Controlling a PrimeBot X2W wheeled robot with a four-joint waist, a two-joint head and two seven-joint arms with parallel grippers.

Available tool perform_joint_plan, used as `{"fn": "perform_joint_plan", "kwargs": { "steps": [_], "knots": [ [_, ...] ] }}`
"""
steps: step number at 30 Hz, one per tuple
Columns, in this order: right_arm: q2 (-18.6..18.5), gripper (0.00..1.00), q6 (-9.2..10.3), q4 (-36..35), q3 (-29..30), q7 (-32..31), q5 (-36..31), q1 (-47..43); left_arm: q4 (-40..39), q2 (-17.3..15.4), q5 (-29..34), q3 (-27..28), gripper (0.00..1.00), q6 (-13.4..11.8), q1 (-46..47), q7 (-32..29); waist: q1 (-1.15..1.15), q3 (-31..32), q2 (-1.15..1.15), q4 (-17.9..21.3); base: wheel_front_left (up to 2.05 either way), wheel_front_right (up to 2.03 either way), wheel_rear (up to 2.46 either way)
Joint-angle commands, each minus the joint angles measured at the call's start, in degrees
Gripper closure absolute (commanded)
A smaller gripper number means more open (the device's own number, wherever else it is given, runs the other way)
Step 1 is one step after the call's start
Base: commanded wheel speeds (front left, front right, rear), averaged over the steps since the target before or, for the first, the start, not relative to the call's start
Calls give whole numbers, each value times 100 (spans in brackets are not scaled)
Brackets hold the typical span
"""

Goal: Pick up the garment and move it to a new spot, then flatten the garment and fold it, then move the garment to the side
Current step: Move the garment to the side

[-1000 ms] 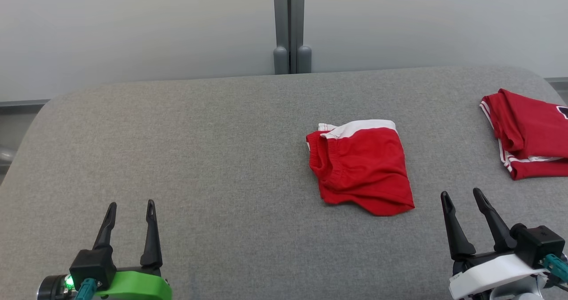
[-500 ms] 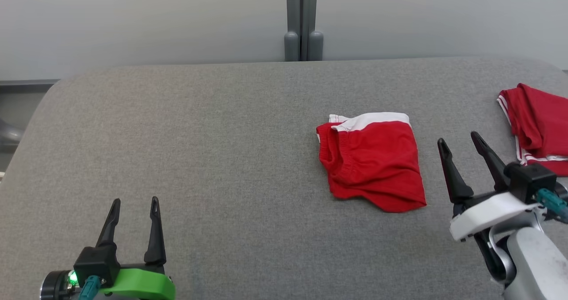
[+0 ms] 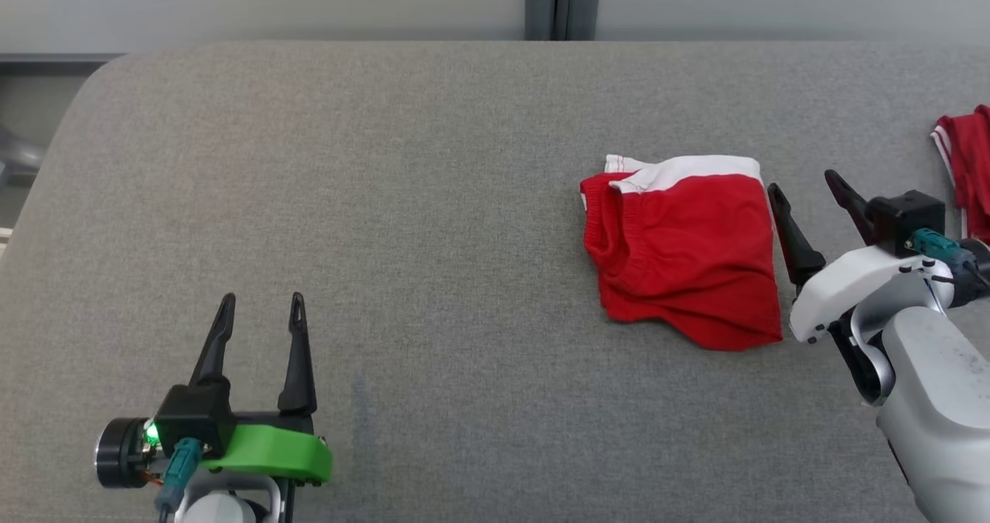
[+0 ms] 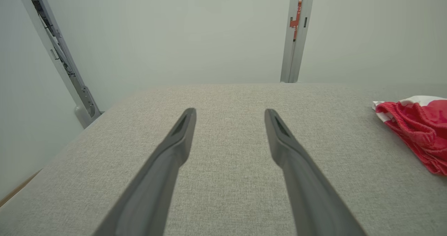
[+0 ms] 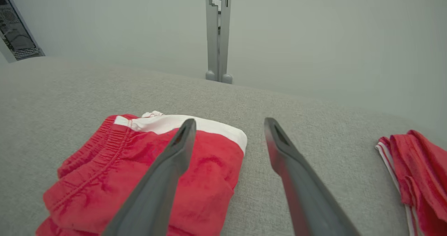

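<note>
1. A folded pair of red fabric shorts with a white band (image 3: 684, 256) lies on a grey cloth-covered table (image 3: 387, 198). It sits just to the left of the right gripper (image 3: 803, 184) and well off to the right of the left gripper (image 3: 262, 299).
2. The shorts are nearly square, so no long axis stands out. The gathered elastic waistband faces the left gripper. The white band runs along the far edge, level with the right gripper's fingertips.
3. The right gripper's two dark fingers are spread wide and hold nothing. In the right wrist view (image 5: 229, 120), its left finger overlaps the shorts (image 5: 87, 187). Contact cannot be judged.
4. The left gripper's fingers (image 4: 229, 111) are also spread wide over bare cloth.
5. A second red garment with white stripes (image 3: 967, 167) lies to the right of the right gripper.
6. A second earlier, the right gripper sat short of the shorts' near corner. It has since reached forward alongside their right edge. The camera has also shifted. The shorts keep their shape.
</note>
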State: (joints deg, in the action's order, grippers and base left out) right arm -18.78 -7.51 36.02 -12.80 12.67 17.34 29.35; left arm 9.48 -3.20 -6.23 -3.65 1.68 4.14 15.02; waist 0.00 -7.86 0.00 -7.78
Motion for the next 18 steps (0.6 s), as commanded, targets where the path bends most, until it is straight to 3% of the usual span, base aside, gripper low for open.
{"fn": "perform_joint_plan", "kwargs": {
  "steps": [1,17,18],
  "knots": [
    [17,0,7,198,-58,13,59,114,-5,-4,38,-34,0,-35,132,16,0,-239,0,-120,0,0,0],
    [455,0,6,2145,-516,123,950,482,69,22,-57,-345,0,-205,455,16,0,-595,0,-224,0,0,0],
    [499,51,6,2206,-591,83,1024,467,57,23,-73,-349,0,-224,474,16,0,-604,0,-223,0,0,0]
  ]
}}
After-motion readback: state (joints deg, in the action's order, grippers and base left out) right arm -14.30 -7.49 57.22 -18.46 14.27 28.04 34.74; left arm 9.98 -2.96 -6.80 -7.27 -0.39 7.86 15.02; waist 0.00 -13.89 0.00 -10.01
